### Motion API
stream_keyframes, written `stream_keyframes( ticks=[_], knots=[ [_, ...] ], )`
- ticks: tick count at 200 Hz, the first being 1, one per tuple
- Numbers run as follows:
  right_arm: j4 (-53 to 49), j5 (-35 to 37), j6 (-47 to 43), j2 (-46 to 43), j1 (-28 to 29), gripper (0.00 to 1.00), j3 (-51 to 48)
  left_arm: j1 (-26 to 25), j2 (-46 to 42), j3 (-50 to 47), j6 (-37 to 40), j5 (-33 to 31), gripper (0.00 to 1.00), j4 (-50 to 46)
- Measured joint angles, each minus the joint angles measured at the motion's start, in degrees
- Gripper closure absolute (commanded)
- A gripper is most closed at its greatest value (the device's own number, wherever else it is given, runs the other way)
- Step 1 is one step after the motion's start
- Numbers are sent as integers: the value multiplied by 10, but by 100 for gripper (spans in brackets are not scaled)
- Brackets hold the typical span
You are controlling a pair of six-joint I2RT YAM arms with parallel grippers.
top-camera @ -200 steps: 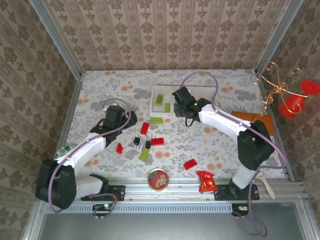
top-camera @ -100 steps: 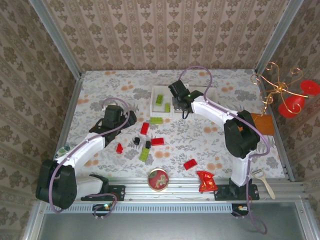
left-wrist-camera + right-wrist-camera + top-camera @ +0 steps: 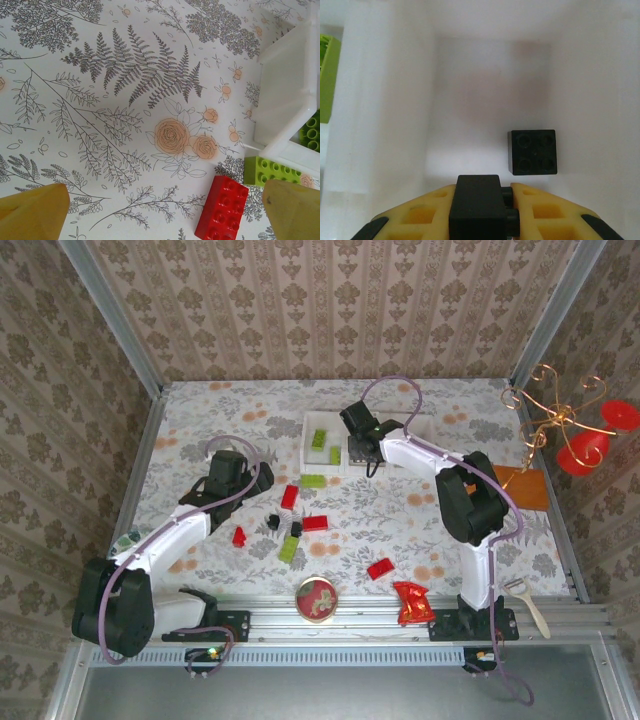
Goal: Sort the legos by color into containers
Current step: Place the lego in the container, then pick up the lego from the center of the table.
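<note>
The white three-part tray (image 3: 309, 420) stands at the back middle. Its left compartment holds two green legos (image 3: 318, 437). My right gripper (image 3: 357, 448) hangs over the middle compartment, shut on a small black lego (image 3: 480, 202). Another black lego (image 3: 532, 151) lies on that compartment's floor. My left gripper (image 3: 246, 477) hovers open over the cloth, left of the tray (image 3: 287, 95). A red lego (image 3: 222, 207) and a green lego (image 3: 272, 171) lie on the cloth by its right finger. More red, green and black legos (image 3: 296, 529) are scattered in the middle of the table.
A round red-topped tin (image 3: 317, 598) and a crumpled red wrapper (image 3: 411, 602) lie at the near edge. An orange board (image 3: 522, 487) lies at the right, under a wire ornament (image 3: 560, 420) with red balls. Patterned walls close in the table.
The right arm's elbow has swung in toward the back while its gripper stays over the tray with the black lego. The left arm has not moved.
</note>
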Motion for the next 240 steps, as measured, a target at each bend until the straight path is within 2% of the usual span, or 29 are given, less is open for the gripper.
stream_keyframes(
  ticks=[67,128,169,213,223,234,240],
  knots=[
    [0,-15,0,0,0,58,0,0,12,9,1,3,0,-19],
    [0,-21,0,-2,0,52,0,0,12,10,10,5,0,-30],
    [4,-24,2,-41,0,44,-14,-2,12,10,28,14,0,-40],
    [19,-33,15,-116,0,26,-64,-38,7,29,61,2,1,-82],
    [22,-33,23,-136,0,17,-84,-54,5,33,70,-4,2,-96],
    [24,-33,27,-155,0,1,-106,-73,3,36,78,-13,3,-110],
    [25,-32,31,-167,0,0,-120,-85,3,36,84,-20,4,-116]
  ],
)
